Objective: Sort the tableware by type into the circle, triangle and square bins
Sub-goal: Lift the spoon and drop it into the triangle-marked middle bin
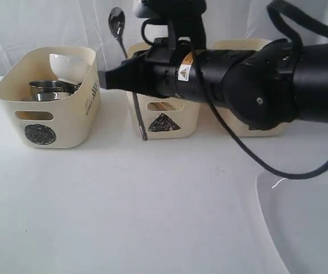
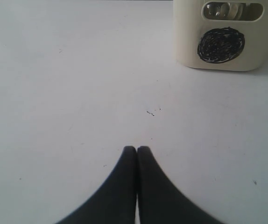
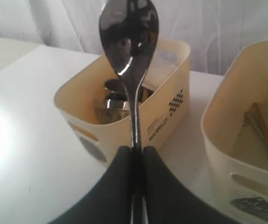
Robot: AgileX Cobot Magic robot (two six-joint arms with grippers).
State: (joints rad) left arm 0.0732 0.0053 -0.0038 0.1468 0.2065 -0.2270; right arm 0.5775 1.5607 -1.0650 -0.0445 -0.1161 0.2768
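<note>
My right gripper (image 1: pixel 110 79) is shut on the handle of a steel spoon (image 1: pixel 117 24), held in the air with its bowl up, in front of the triangle bin (image 1: pixel 163 123). In the right wrist view the spoon (image 3: pixel 129 32) rises from the gripper (image 3: pixel 136 150), with the circle bin (image 3: pixel 169 116) behind it. The circle bin (image 1: pixel 40 134) holds steel mugs (image 1: pixel 50 89) and a small white bowl (image 1: pixel 67 64). Wooden chopsticks (image 3: pixel 264 135) lie in the triangle bin (image 3: pixel 222 140). My left gripper (image 2: pixel 137 149) is shut and empty over the bare table, facing the circle bin (image 2: pixel 220 44).
A third cream bin (image 1: pixel 241 45) stands at the right, mostly hidden behind my right arm. A large white square plate (image 1: pixel 307 222) lies at the front right of the white table (image 1: pixel 124 205). White curtains hang behind the bins.
</note>
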